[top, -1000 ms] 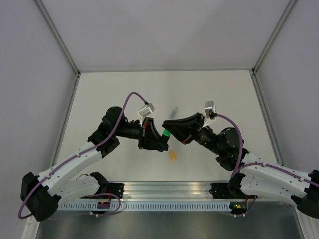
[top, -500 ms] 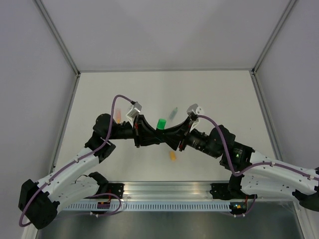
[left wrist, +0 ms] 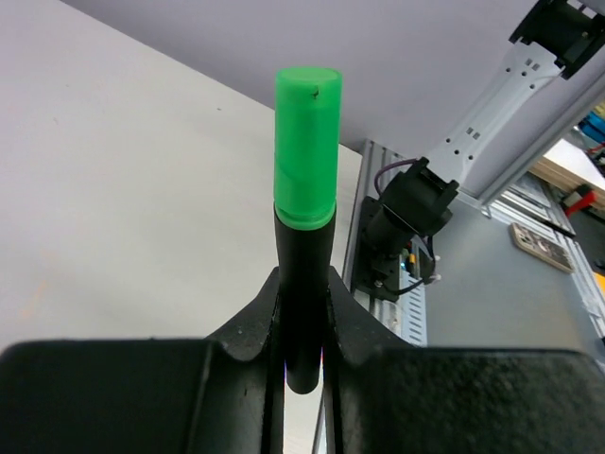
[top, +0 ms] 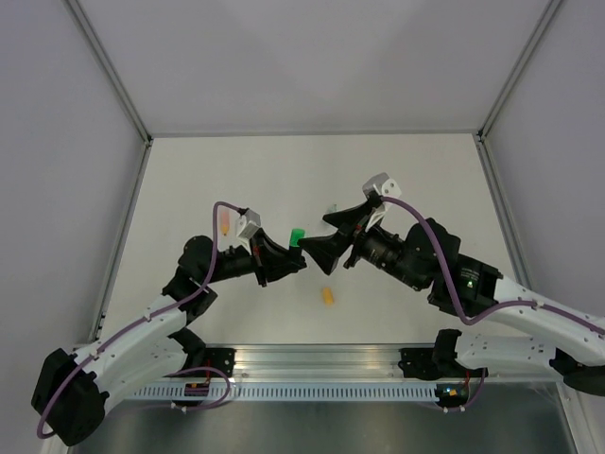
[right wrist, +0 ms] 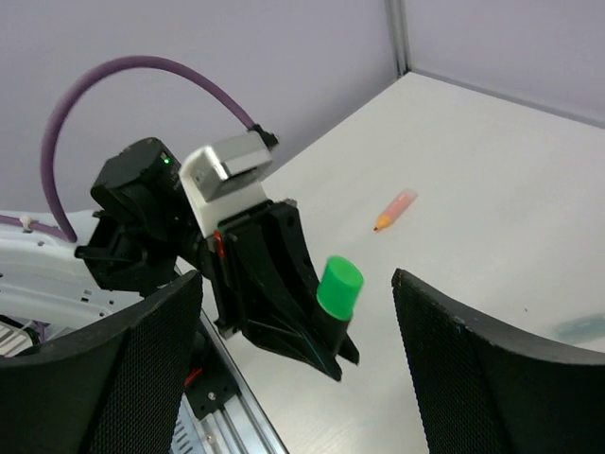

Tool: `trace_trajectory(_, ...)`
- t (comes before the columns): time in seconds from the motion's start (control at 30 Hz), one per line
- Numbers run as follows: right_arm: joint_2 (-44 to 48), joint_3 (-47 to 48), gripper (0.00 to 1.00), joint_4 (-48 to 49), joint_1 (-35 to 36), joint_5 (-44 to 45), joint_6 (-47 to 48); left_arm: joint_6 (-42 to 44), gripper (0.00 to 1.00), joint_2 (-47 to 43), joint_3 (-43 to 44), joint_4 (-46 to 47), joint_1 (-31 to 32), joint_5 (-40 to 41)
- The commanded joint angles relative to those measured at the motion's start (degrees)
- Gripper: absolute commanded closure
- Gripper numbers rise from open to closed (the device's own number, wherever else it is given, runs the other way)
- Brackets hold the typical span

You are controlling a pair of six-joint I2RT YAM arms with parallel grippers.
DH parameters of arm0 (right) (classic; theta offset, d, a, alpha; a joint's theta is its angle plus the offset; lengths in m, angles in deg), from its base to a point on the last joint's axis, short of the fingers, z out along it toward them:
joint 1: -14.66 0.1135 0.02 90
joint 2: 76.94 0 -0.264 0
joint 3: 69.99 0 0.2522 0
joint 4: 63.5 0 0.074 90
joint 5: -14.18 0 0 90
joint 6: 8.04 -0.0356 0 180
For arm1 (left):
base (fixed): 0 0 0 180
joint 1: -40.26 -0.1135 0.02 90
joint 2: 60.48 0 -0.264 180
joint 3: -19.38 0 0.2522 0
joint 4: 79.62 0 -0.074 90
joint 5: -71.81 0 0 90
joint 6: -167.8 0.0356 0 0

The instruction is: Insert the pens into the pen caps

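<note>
Black pen [left wrist: 304, 284] with green cap [left wrist: 306, 142] on, clamped in jaws, pink-orange pen [right wrist: 394, 209] lying uncapped, orange-yellow cap [top: 328, 296] well apart

White bench [top: 397, 161], matte, evenly lit. Pale grey walls [top: 302, 57] on three sides, aluminium posts [top: 109, 68] at corners. Slotted rail [top: 321, 361] along near edge.
</note>
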Motion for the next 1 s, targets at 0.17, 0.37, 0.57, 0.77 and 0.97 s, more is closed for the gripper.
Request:
trace_trajectory(0.17, 9.4, -7.4, 0.13, -0.7, 0.1, 2.1, 1.3, 8.4, 0.98, -3.5, -1.1, 2.4, 1.1, 1.4)
trace_trajectory(0.37, 9.7, -7.2, 0.14, -0.8, 0.2, -4.1, 1.9, 11.1, 0.98, -3.7, 0.5, -0.6, 4.5, -3.8)
trace_trajectory(0.57, 7.3, -7.0, 0.16, 0.7, 0.2, -7.6, 2.6, 13.0, 0.98, -4.2, 1.9, -2.8, 8.9, -5.6)
trace_trajectory(0.77, 5.5, -7.6, 0.34, 5.1, 0.1, -12.1, 1.5, 13.1, 0.98, -5.2, 2.1, -2.7, 10.4, -7.4)
trace_trajectory(0.97, 4.4, -11.4, 0.56, 11.6, 0.2, -18.5, -1.1, 12.4, 0.98, -7.0, 1.3, -1.8, 10.4, -7.8)
